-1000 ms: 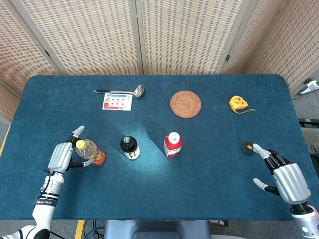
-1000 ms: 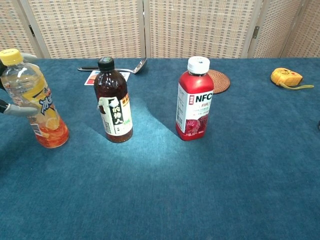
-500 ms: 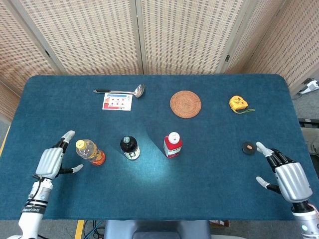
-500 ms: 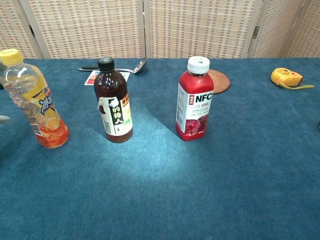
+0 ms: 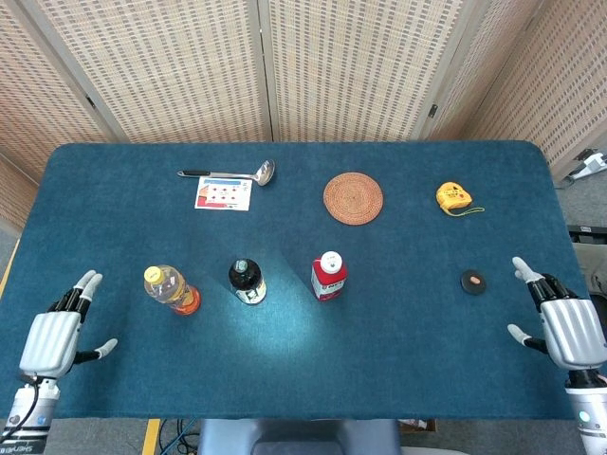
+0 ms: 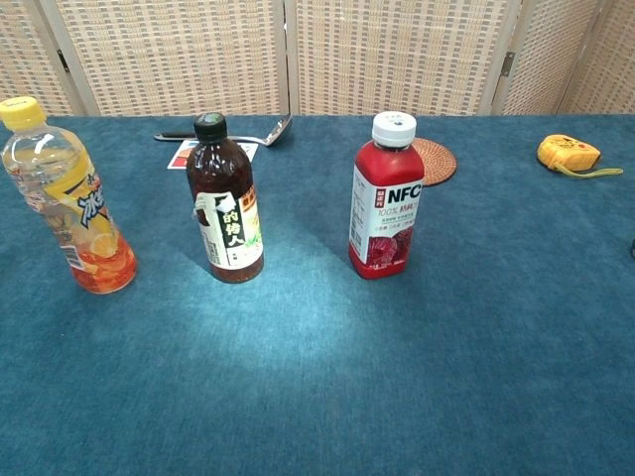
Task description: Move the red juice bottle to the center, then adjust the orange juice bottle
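The red juice bottle (image 5: pixel 328 276) (image 6: pixel 386 197) with a white cap stands upright near the table's middle. The orange juice bottle (image 5: pixel 170 289) (image 6: pixel 68 202), yellow-capped and nearly empty, stands upright at the front left. My left hand (image 5: pixel 55 339) lies open near the front left edge, well apart from the orange bottle. My right hand (image 5: pixel 570 324) lies open at the front right edge, holding nothing. Neither hand shows in the chest view.
A dark bottle (image 5: pixel 247 281) (image 6: pixel 225 201) stands between the two juice bottles. Behind lie a ladle (image 5: pixel 230 173), a card (image 5: pixel 223 193), a woven coaster (image 5: pixel 353 197) and a yellow tape measure (image 5: pixel 453 196). A small dark disc (image 5: pixel 471 281) lies left of my right hand.
My left hand has let go of the orange juice bottle and drawn back toward the front left edge. My right hand has moved back toward the right edge, away from the disc.
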`<state>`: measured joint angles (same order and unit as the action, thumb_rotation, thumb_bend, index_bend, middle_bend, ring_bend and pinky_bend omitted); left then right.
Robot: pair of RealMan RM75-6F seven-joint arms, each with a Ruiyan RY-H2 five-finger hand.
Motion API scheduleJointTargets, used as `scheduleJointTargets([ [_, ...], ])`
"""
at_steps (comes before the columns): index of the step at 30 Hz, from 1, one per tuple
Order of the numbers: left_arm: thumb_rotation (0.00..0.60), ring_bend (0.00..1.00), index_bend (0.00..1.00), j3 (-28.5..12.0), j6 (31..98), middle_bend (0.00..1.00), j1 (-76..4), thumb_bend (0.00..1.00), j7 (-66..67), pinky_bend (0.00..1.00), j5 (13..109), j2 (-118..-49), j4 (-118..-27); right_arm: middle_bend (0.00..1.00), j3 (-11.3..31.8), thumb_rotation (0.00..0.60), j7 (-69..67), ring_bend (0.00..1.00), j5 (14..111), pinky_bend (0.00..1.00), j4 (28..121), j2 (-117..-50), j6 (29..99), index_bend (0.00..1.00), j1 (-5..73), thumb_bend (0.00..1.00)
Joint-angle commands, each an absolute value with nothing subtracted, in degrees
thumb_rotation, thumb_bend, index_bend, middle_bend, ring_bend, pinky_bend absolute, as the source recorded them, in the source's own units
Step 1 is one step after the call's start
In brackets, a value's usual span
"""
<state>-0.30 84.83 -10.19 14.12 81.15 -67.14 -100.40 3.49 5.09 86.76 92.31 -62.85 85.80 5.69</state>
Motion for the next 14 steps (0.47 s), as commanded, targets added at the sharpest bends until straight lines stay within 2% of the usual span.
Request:
scheduleJointTargets([
  [1,0.6,0.17,0.09,1.69,87.52,0.09,-7.82,0.04,13.89,0.35,84.12,-65.52,-100.63,0.3,4.31,0.6,6.46,0.24,83.97,0.55,93.06,-62.19,83.45,0.12,6.14,0.0],
  [14,0.6,0.17,0.1,0.57,85.93,0.14,-7.47,0.04,13.37,0.35,83.69,-64.73,-100.09,0.31,4.82,0.6,4.11,0.24,83.71,0.55,90.97,-62.95,82.91,0.09,6.56,0.0],
])
